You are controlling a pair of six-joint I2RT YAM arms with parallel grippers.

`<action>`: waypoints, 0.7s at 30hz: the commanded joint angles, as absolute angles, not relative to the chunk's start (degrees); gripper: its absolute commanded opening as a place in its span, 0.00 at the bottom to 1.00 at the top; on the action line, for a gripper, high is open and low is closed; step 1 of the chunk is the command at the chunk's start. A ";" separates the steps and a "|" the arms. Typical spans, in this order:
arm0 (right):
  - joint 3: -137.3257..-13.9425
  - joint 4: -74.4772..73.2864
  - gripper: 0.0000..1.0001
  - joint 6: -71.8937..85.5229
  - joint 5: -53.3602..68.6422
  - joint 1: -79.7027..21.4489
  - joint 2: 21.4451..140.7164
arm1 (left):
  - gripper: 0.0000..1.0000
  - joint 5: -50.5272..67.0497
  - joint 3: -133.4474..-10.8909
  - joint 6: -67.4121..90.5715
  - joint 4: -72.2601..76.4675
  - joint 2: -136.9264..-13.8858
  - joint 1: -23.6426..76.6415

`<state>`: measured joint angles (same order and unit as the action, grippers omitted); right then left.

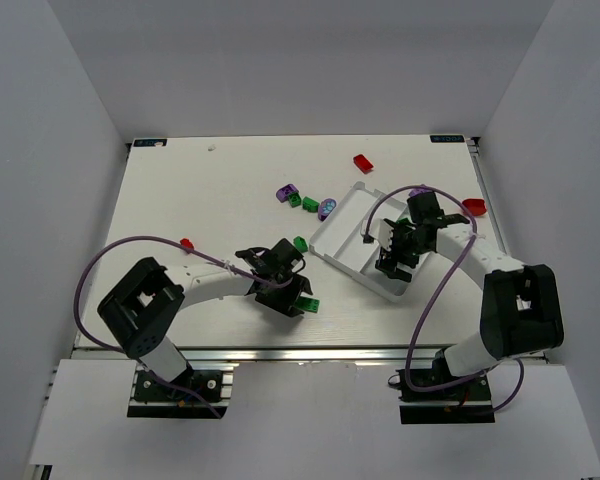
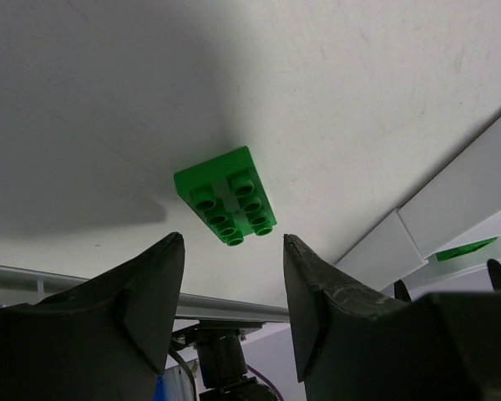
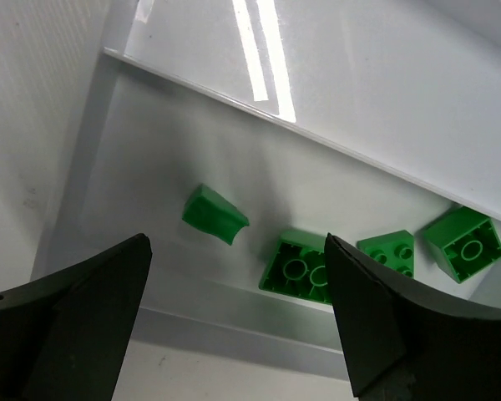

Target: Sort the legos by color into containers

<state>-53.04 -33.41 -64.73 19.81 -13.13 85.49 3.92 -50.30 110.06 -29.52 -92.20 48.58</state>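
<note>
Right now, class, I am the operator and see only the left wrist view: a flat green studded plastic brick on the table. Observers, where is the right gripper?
Observer: The right gripper hangs open over the white plastic tray, holding nothing.
Operator: What lies below it?
Observer: Four bright green plastic lego pieces, loose in one compartment.
Operator: Anything unsorted?
Observer: A red plastic brick lies on the table beyond the tray.
</note>
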 commanded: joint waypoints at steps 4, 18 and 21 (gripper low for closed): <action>-53.53 -30.94 0.89 -62.41 22.67 -12.48 82.18 | 0.61 4.39 -52.21 111.53 -32.96 -92.28 48.43; -48.52 -28.39 0.89 -58.27 28.47 -11.43 72.95 | 0.61 5.36 -61.52 107.94 -40.25 -102.38 47.46; -48.08 -28.30 0.89 -58.01 29.09 -10.99 72.77 | 0.61 6.85 -63.45 106.18 -42.53 -104.94 46.76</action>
